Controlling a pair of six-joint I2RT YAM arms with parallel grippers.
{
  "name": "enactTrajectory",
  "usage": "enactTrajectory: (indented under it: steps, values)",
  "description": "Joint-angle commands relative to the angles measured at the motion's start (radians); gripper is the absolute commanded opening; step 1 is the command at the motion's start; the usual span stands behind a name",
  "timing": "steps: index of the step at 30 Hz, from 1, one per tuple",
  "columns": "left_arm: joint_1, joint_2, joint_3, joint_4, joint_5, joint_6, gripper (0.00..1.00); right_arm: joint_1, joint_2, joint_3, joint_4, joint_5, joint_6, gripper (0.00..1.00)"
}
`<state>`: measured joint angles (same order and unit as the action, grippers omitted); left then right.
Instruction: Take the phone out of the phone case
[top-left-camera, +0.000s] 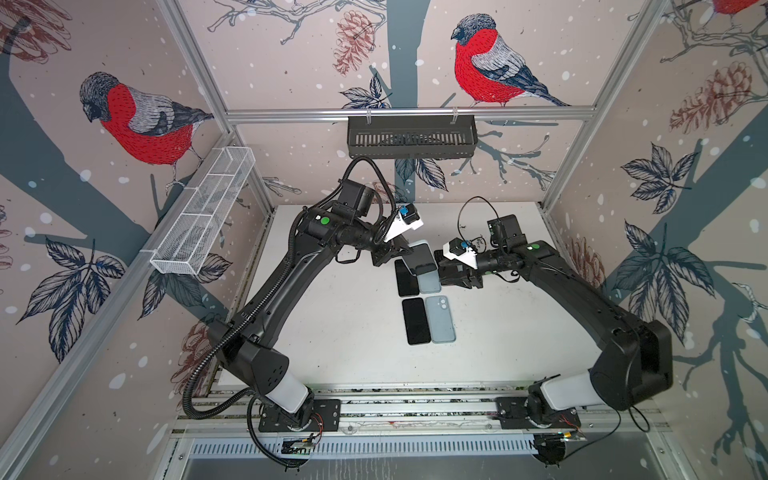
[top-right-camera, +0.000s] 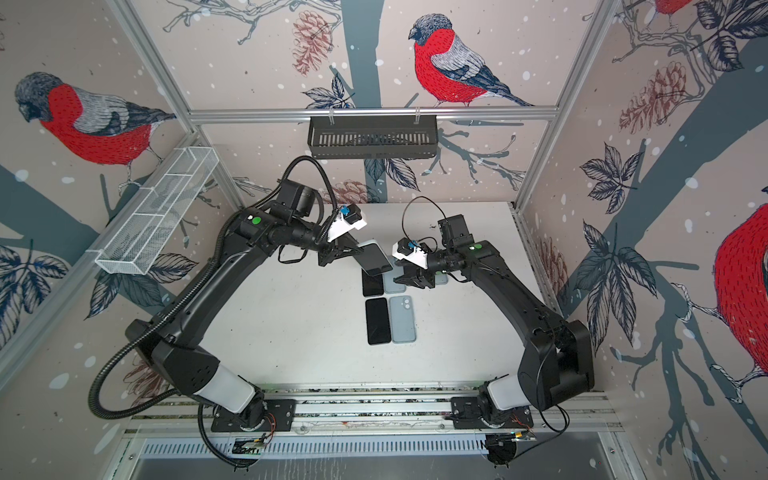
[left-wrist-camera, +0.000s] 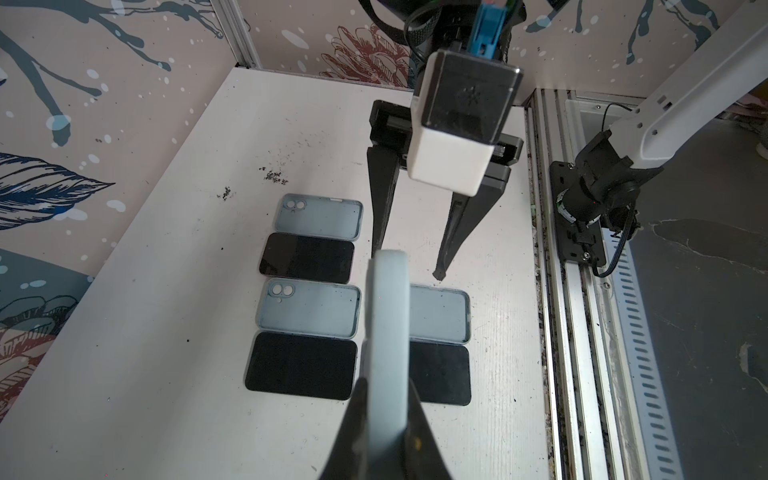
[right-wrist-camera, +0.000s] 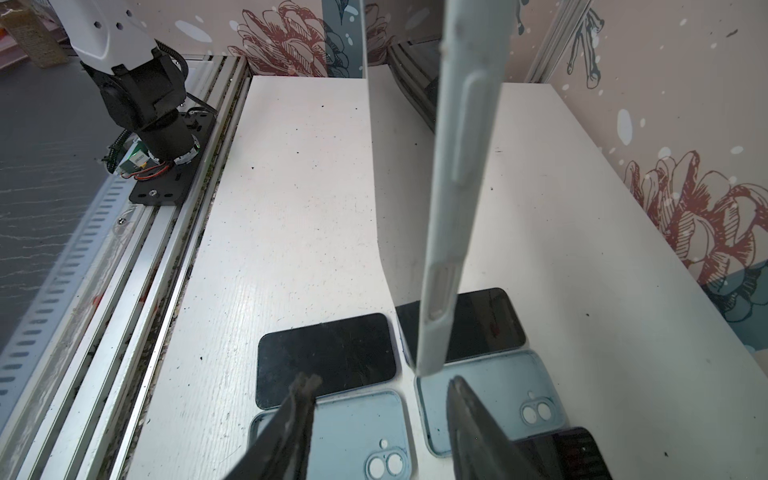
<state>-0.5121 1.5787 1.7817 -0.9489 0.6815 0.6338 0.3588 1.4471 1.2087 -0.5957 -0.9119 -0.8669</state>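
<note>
The left gripper (top-left-camera: 405, 251) is clenched on one short end of the phone (top-left-camera: 424, 257). The phone sits in its pale blue phone case (left-wrist-camera: 386, 324) and is held clear of the white desk (top-left-camera: 332, 311). Seen from the left wrist, the two fingers (left-wrist-camera: 357, 432) press the flat faces from either side, and the cased phone runs straight out from them, edge-on to the camera. In both top views the dark screen faces up at a tilt. The phone hangs over the middle of the desk's width, in the half nearer the far edge.

The right gripper (top-left-camera: 441, 275) faces the left one from the opposite side with its jaws spread and nothing in them. In the right wrist view the free end of the phone case (right-wrist-camera: 451, 187) comes down into the gap between the two fingers. It is just beside one fingertip (right-wrist-camera: 457, 386) and well apart from the other. I cannot tell whether the nearer tip touches it.

Beneath the raised phone, bare phones (left-wrist-camera: 301, 365) and empty cases (left-wrist-camera: 307, 311) lie flat on the desk. They are paired side by side, screens dark and cases open side up. The right arm hides part of one pair in both top views.
</note>
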Motion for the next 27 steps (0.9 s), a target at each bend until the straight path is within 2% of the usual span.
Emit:
enactTrajectory:
  steps: [1,14,27]
  values:
    - [-0.003,-0.014,-0.003,0.005,0.039,0.028,0.00,0.010,0.008,0.002,-0.010,0.009,-0.034,0.51]
    - [-0.022,-0.031,-0.028,0.007,0.046,0.031,0.00,0.026,0.035,0.009,0.013,0.012,-0.046,0.40]
    - [-0.028,-0.048,-0.053,0.009,0.041,0.029,0.00,0.025,0.047,0.020,-0.019,-0.010,-0.079,0.22]
